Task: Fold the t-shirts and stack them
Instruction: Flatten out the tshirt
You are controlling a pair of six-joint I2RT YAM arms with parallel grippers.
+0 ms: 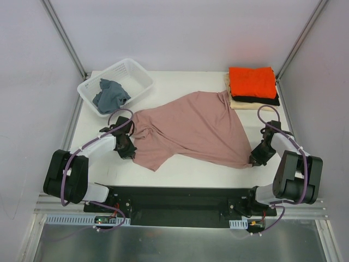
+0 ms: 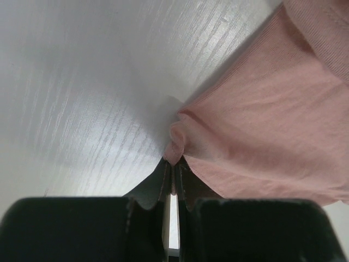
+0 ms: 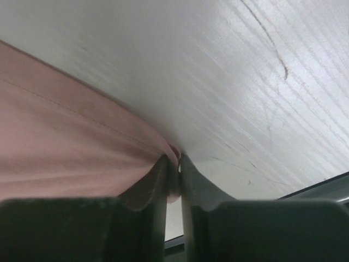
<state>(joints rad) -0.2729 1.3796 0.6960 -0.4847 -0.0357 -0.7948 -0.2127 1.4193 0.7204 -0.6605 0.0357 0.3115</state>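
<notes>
A dusty-pink t-shirt (image 1: 193, 126) lies spread and rumpled across the middle of the white table. My left gripper (image 1: 128, 147) is shut on its left edge; the left wrist view shows the pink cloth (image 2: 262, 131) bunched at the closed fingertips (image 2: 173, 164). My right gripper (image 1: 254, 159) is shut on the shirt's lower right corner, and in the right wrist view the pink hem (image 3: 76, 147) is pinched between the fingers (image 3: 175, 164). At the back right, a folded orange t-shirt (image 1: 252, 82) tops a stack over a black one (image 1: 256, 100) and a cream one (image 1: 233, 102).
A white plastic basket (image 1: 115, 84) at the back left holds a crumpled grey-blue garment (image 1: 110, 94). Metal frame posts stand at the back corners. The black base rail (image 1: 174, 199) runs along the near table edge.
</notes>
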